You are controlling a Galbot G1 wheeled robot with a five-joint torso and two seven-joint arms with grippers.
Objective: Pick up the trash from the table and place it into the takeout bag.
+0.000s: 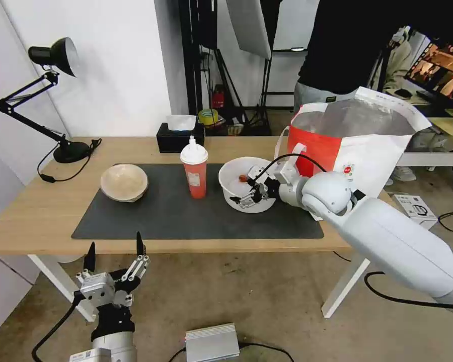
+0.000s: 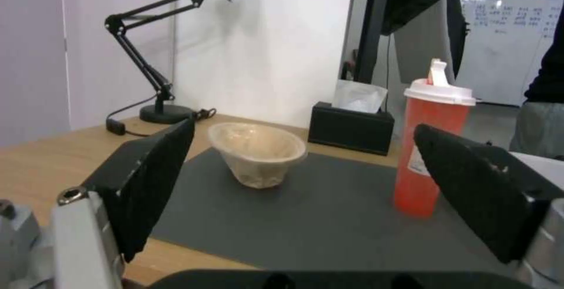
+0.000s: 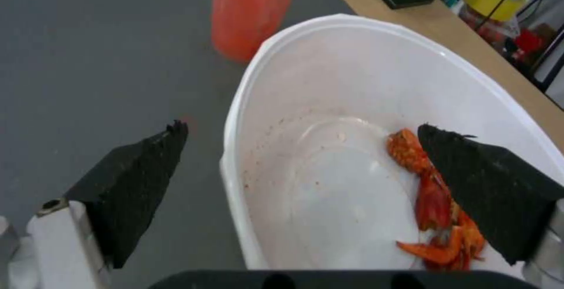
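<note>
A white plastic bowl (image 1: 234, 178) (image 3: 329, 183) with red crayfish shells (image 3: 435, 209) sits on the dark mat (image 1: 186, 216) of the table (image 1: 35, 211). My right gripper (image 1: 246, 193) (image 3: 301, 127) is open astride the bowl's near wall, one finger outside over the mat and the other inside above the shells. The red cup (image 1: 194, 176) (image 2: 426, 148) stands just left of that bowl, and the beige bowl (image 1: 124, 182) (image 2: 258, 152) lies farther left. At the table's right end the takeout bag (image 1: 357, 141) stands open. Below the front edge, my left gripper (image 1: 116, 242) is open and holds nothing.
A black desk lamp (image 1: 70, 151) stands at the table's back left, and a black tissue box (image 1: 178, 138) sits behind the cup. A person in a dark top (image 1: 357, 40) stands behind the bag. A silver box (image 1: 211, 342) and cables lie on the floor.
</note>
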